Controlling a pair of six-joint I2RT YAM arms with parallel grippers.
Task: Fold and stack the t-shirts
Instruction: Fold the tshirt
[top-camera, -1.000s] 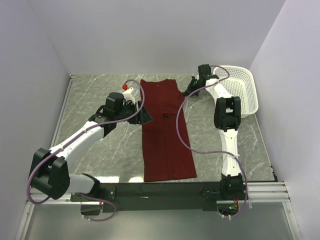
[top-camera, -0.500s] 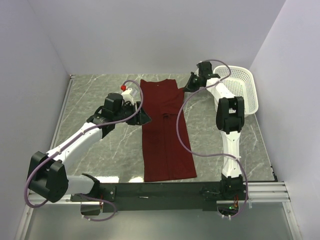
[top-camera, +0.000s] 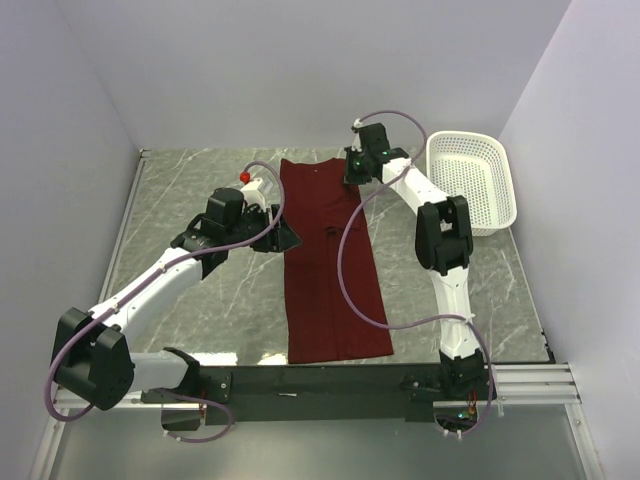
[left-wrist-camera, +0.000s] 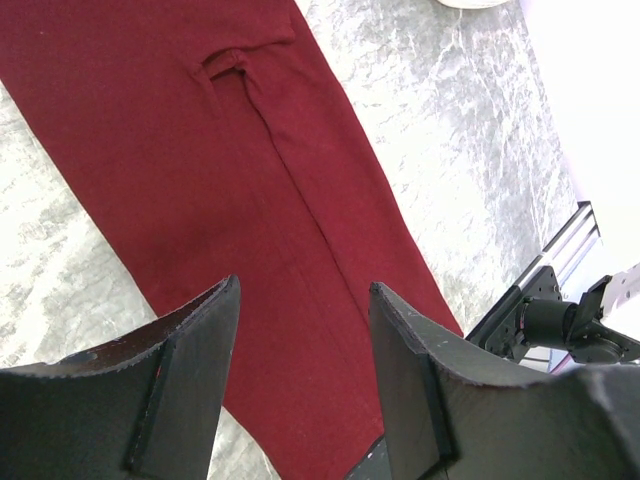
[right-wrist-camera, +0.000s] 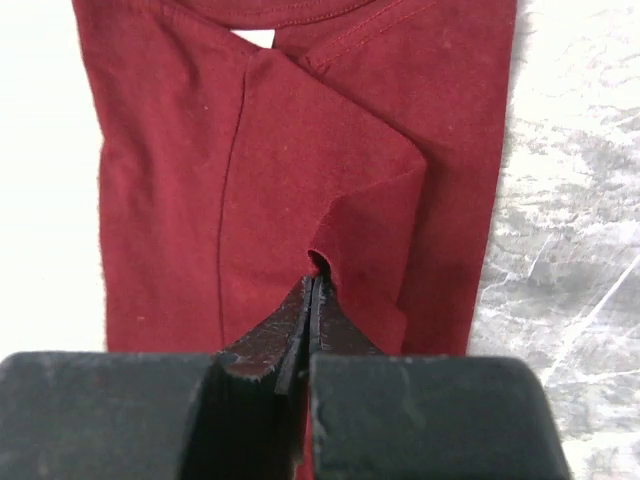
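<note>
1. One maroon t-shirt (top-camera: 325, 290) lies as a long folded strip mid-table (top-camera: 180, 190), collar far.
2. Right gripper (right-wrist-camera: 312, 285), fingers together, seemingly pinches a folded flap near the collar.
3. Left gripper (left-wrist-camera: 303, 290) hovers above the shirt's left side, fingers apart.
4. White basket (top-camera: 470, 180) sits far right; a purple cable (top-camera: 340, 262) crosses the shirt.

Robotics lab test cell. 2 white-and-black arms, left arm (top-camera: 150, 285) and right arm (top-camera: 455, 290), bolted beside aluminium-profile rail (top-camera: 530, 380) at near edge. Grey marble-look tabletop (top-camera: 190, 180) boxed by 3 plain white walls (top-camera: 300, 70) (bare enclosure, nothing domestic). Purple cables (top-camera: 340, 262) loop loose along arms.
</note>
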